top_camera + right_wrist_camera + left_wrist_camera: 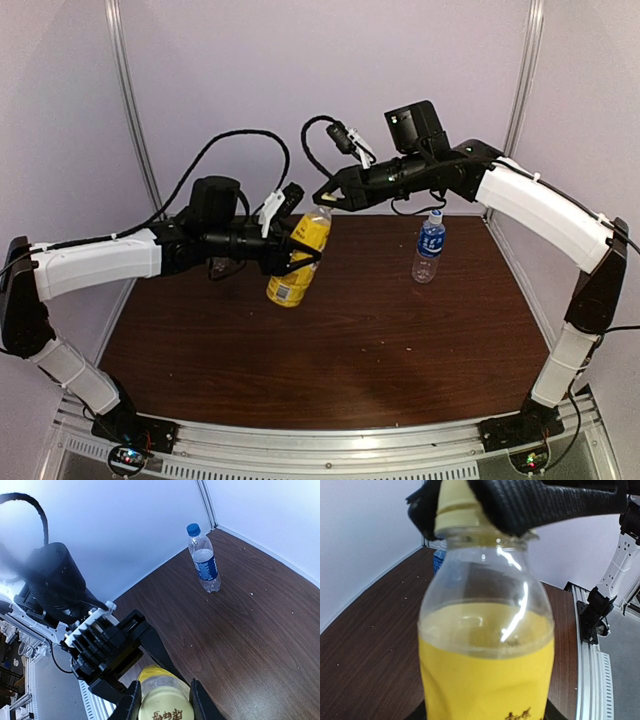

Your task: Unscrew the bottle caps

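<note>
- left arm (95, 265): reaches in from the left edge, over the table (380, 340)
- left gripper (300, 252): clamped on the body of the yellow bottle (298, 262), one finger on each side at label height; the right wrist view shows it (110, 650) just below the bottle's neck
- yellow bottle: left of table centre, tilted with its top leaning right and away from the arm bases; yellow label, clear shoulder (485, 580); can't tell if the base touches the table
- yellow cap (457, 507): on the bottle neck, pale yellow, printed top facing the right wrist camera (165, 707)
- right gripper (323, 200): closed on the yellow cap, black fingers (131, 702) pressed on both sides of it
- clear bottle (429, 248): upright on the table near the back wall, right of centre, well apart from both grippers; blue label, blue cap (435, 213) on
- right arm (545, 210): comes in from the right edge, bent over toward the cap
</note>
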`<state>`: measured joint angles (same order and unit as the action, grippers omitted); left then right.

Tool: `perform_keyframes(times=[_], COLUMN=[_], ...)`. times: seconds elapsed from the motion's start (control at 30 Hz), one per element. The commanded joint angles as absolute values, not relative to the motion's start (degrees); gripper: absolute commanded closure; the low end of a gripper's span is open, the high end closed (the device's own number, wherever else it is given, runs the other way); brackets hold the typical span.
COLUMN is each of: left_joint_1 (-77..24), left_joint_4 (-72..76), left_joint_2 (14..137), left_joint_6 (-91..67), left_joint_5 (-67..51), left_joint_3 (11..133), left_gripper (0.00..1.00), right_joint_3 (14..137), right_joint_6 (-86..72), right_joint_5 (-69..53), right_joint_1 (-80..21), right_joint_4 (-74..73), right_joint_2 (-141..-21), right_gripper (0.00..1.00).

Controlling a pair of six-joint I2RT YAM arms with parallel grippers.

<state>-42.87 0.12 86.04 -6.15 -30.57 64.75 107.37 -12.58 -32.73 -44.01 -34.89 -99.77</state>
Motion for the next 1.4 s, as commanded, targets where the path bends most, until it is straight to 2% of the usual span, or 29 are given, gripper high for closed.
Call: perform_keyframes(times=[0.0,0.13,0.2,0.3,0.37,0.57,0.77,1.0,1.23,1.37], left_joint_1=[-42.94,-42.94,-42.96,-42.97,-42.98,-42.94,-42.92,-42.96,-42.94,-42.92], left_joint_4=[3.83,7.93,9.99,12.29,13.23,13.98,14.23,14.92,18.34,21.03], left_joint_2=[85.31,84.13,83.52,83.12,82.85,82.56,82.62,82.46,82.36,82.03], left_joint_6=[-6.37,-8.51,-9.72,-11.17,-11.71,-12.38,-12.73,-13.25,-14.72,-15.19], left_joint_5=[-31.21,-31.46,-31.61,-32.04,-32.19,-32.06,-31.73,-31.19,-33.54,-39.69], left_joint_3=[63.5,61.35,60.27,59.16,58.83,58.36,58.36,58.06,56.75,56.22], left_gripper=[0.52,0.56,0.57,0.6,0.61,0.62,0.63,0.64,0.66,0.66], right_joint_3=[107.88,105.06,103.53,100.94,99.85,99.71,98.95,97.03,95.69,96.19], right_joint_6=[-13.13,-15.62,-16.97,-19.75,-21.0,-21.84,-22.19,-23.03,-21.85,-17.46], right_joint_5=[-31.88,-31.64,-30.89,-29.92,-30.15,-30.36,-31.48,-33.25,-35.55,-40.41], right_joint_1=[-44.33,-44.38,-44.29,-44.33,-44.38,-44.38,-44.36,-44.34,-44.3,-44.26], right_joint_4=[-32.32,-27.93,-25.76,-21.62,-19.39,-19.22,-18.77,-16.65,-14.83,-15.12], right_joint_2=[-98.86,-97.82,-97.17,-95.91,-95.43,-96.04,-95.93,-95.26,-94.39,-94.13], right_gripper=[0.79,0.44,0.32,0.26,0.25,0.35,0.57,0.72,1.0,1.0])
